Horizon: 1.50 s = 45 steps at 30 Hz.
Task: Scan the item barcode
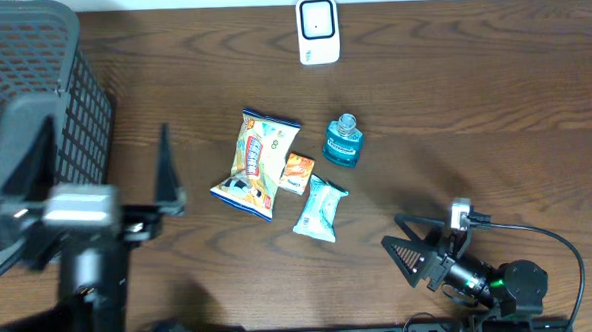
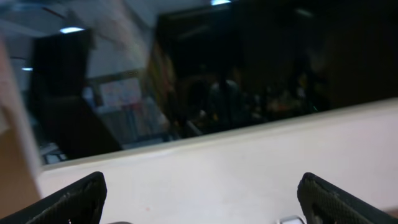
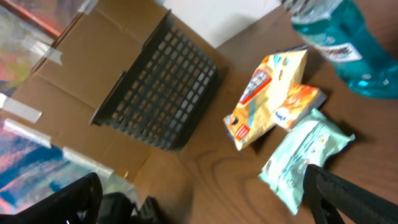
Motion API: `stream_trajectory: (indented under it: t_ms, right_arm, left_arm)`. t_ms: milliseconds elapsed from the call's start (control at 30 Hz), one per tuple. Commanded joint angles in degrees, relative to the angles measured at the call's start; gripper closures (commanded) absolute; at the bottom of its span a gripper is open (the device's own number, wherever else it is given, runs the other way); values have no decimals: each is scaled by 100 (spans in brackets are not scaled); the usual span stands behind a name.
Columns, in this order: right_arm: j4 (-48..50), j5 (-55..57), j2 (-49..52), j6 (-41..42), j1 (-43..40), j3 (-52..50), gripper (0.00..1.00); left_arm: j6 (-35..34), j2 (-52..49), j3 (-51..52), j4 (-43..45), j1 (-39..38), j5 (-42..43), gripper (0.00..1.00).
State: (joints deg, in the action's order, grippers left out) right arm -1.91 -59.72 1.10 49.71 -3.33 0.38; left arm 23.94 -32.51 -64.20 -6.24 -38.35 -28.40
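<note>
Standing wide open, empty: left gripper (image 2: 202, 202) | right gripper (image 3: 205, 199) | scanner (image 1: 318, 30) beyond snack bag (image 1: 258, 164)

scanner (image 1: 318, 30): white, far side, well apart from the goods | snack bag (image 1: 257, 164): yellow, lying flat | orange packet (image 1: 297, 173): small, touching bag | wipes pack (image 1: 320, 209): pale teal, flat, just below packet | blue bottle (image 1: 343, 142): standing, near packet

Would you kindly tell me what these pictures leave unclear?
- Barcodes: none legible on the bag, wipes or bottle; too small overhead.
- Bottle: cut off by the right wrist view's top corner.
- Orange packet: hides a little of the bag.
- Left wrist view: blurred, shows no items.
</note>
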Motion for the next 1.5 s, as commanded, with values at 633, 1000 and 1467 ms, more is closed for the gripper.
stream_trajectory:
  t_ms: [633, 1000, 1467]
  right_arm:
    - [713, 1773, 4192, -1104, 444, -7, 1]
    - [2044, 2667, 8249, -1657, 2057, 1810, 1]
    - [852, 2446, 10078, -1958, 2352, 3530, 7]
  left_arm:
    - [-1681, 1239, 39, -927, 2804, 2492, 2]
    - [-1698, 1615, 39, -1128, 3049, 3014, 2]
    - [-1698, 1617, 39, -1174, 3058, 3014, 2]
